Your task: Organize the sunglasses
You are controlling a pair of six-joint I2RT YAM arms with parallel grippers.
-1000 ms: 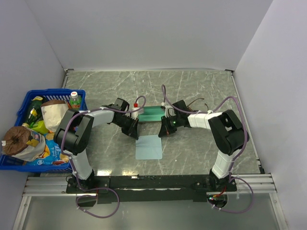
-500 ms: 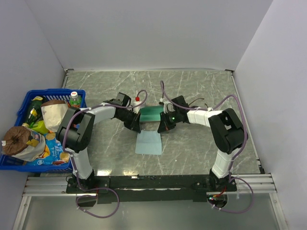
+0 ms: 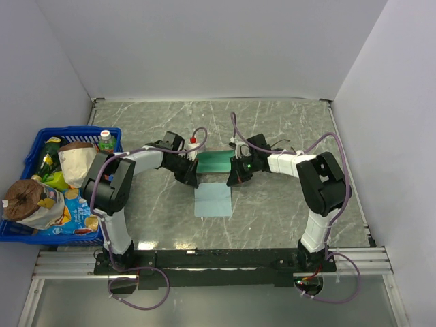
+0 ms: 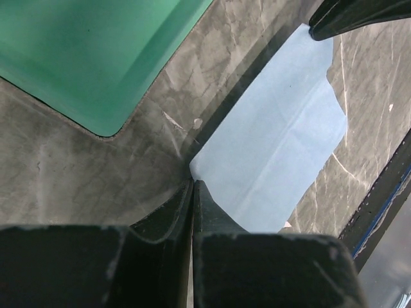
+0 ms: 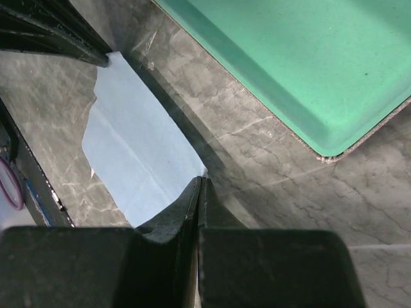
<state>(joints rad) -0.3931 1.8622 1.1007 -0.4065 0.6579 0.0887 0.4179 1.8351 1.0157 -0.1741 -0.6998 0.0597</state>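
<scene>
A light blue cloth [image 3: 212, 199] lies in front of the open case with the teal lining [image 3: 216, 162]. My left gripper [image 3: 194, 180] is shut on the cloth's far left corner, and the left wrist view shows the pinch [image 4: 192, 181] on the cloth [image 4: 276, 160]. My right gripper [image 3: 232, 180] is shut on the far right corner, pinched [image 5: 201, 179] at the cloth's [image 5: 135, 154] edge. The held edge sits raised just short of the case [image 5: 302, 58]. The sunglasses [image 3: 285, 147] lie behind the right arm, only partly visible.
A blue basket [image 3: 75, 131] full of groceries stands at the left edge of the table. White walls close in the back and both sides. Both forearms lie low over the marble table on either side of the case.
Both grippers, still shut on the cloth's far corners, have carried that edge a little farther back toward the case. The cloth now lies closer to the case.
</scene>
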